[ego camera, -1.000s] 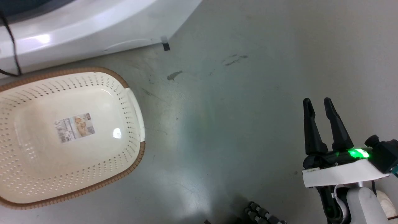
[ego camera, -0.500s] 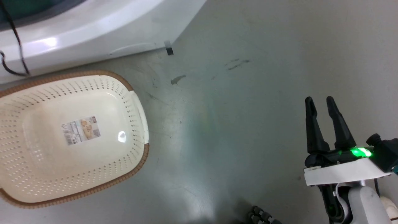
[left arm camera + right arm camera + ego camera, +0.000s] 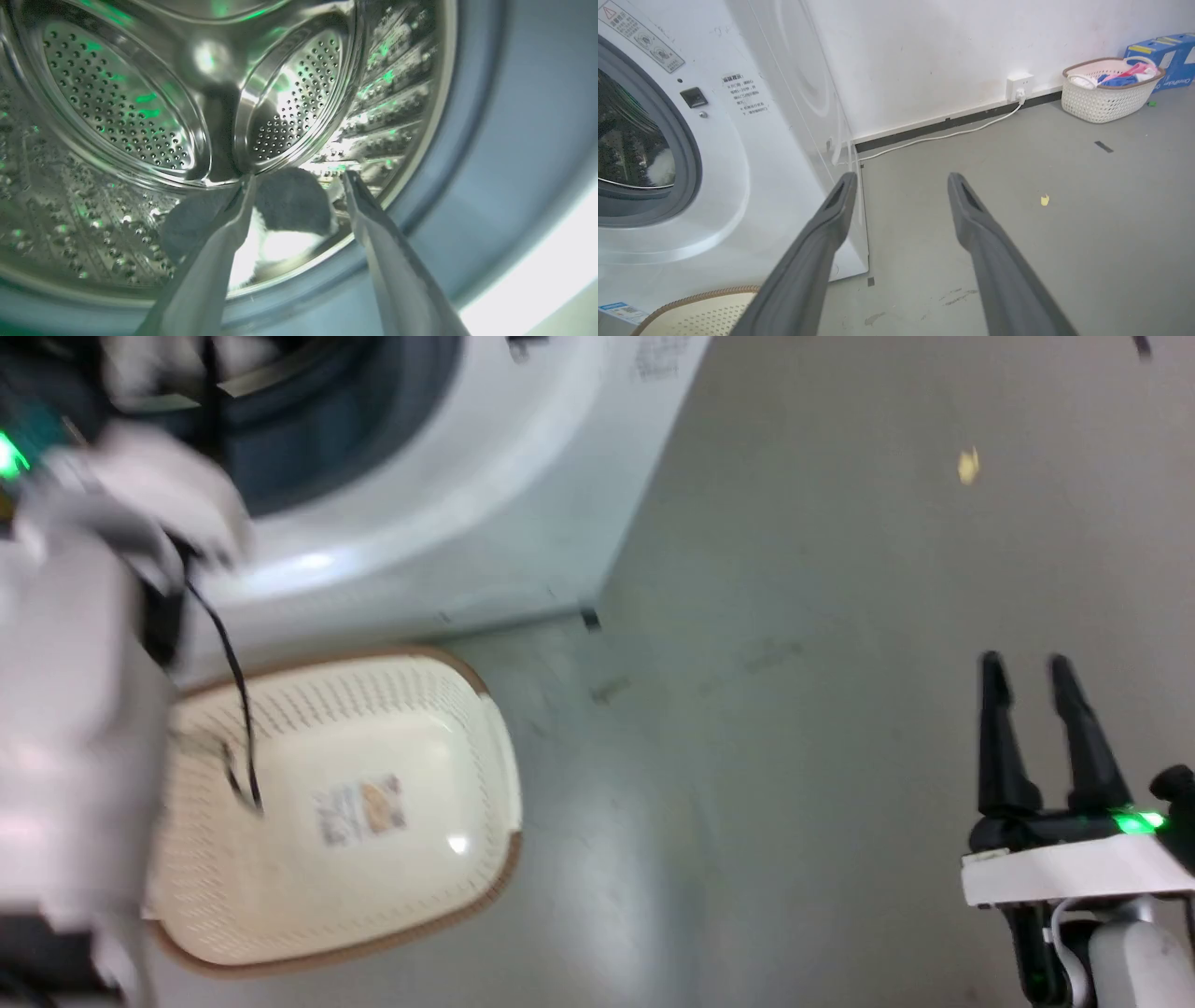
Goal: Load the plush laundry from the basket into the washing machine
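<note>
1. Plush laundry (image 3: 289,205): lies inside the drum (image 3: 117,107) of the washing machine (image 3: 485,523), low against the perforated wall, black fur above a white patch.
2. Left gripper (image 3: 299,179): fingers spread apart at the drum mouth, gripping nothing. The plush shows between them, farther in.
3. Basket (image 3: 509,854): on the floor (image 3: 794,756) just before the machine, label sticker (image 3: 364,812) visible on its bottom.
4. Right gripper (image 3: 1025,665): fingers parted, holding nothing, above the floor, well apart from the basket.
</note>
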Tool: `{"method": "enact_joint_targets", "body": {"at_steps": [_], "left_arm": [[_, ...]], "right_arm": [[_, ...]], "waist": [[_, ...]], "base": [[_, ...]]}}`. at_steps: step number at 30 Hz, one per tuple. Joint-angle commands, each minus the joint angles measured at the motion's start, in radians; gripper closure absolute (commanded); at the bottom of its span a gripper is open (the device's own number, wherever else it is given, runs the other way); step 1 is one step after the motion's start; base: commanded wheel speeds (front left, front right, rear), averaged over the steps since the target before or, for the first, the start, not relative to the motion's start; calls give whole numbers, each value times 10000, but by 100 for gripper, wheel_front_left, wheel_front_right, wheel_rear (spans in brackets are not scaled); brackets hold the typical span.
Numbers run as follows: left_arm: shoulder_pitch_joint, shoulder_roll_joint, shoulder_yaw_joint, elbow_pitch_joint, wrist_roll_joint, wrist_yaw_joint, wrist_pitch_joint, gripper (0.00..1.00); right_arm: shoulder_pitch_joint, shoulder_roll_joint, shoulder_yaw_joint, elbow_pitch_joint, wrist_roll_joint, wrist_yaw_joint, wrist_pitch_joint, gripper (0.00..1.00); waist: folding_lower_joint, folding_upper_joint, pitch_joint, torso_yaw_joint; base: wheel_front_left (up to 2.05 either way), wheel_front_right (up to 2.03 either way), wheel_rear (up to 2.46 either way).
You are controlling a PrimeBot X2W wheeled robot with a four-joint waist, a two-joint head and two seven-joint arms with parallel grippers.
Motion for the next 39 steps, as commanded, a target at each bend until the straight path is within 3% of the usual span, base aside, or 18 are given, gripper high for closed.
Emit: {"method": "enact_joint_targets", "body": {"at_steps": [1,9,20,30,39], "left_arm": [[601,-107,128,-353,-133,13,-43,0],[4660,-1167,760,-3376,-412,66,-44,0],[8993,-2595,1409,-6444,-329,343,-45,0],[10767,-3149,1568,-7065,59,927,-45,0],[11255,-3241,1658,-7173,301,974,-45,0]], "right_arm": [[135,-2,-57,-23,-106,-7,-44,0],[862,-2,-188,-99,-992,-7,-44,0],[1869,-2,-315,-99,-1376,-7,-44,0],[2469,-2,92,76,-1899,-7,-44,0],[2623,-2,112,123,-1893,-7,-44,0]], "waist": [[2,-1,-1138,665],[2,-1,-2946,1634],[2,-1,-4136,2572],[2,-1,-4519,2839],[2,-1,-4606,2938]], "base": [[0,0,0],[0,0,0],[0,0,0],[0,0,0],[0,0,0]]}}
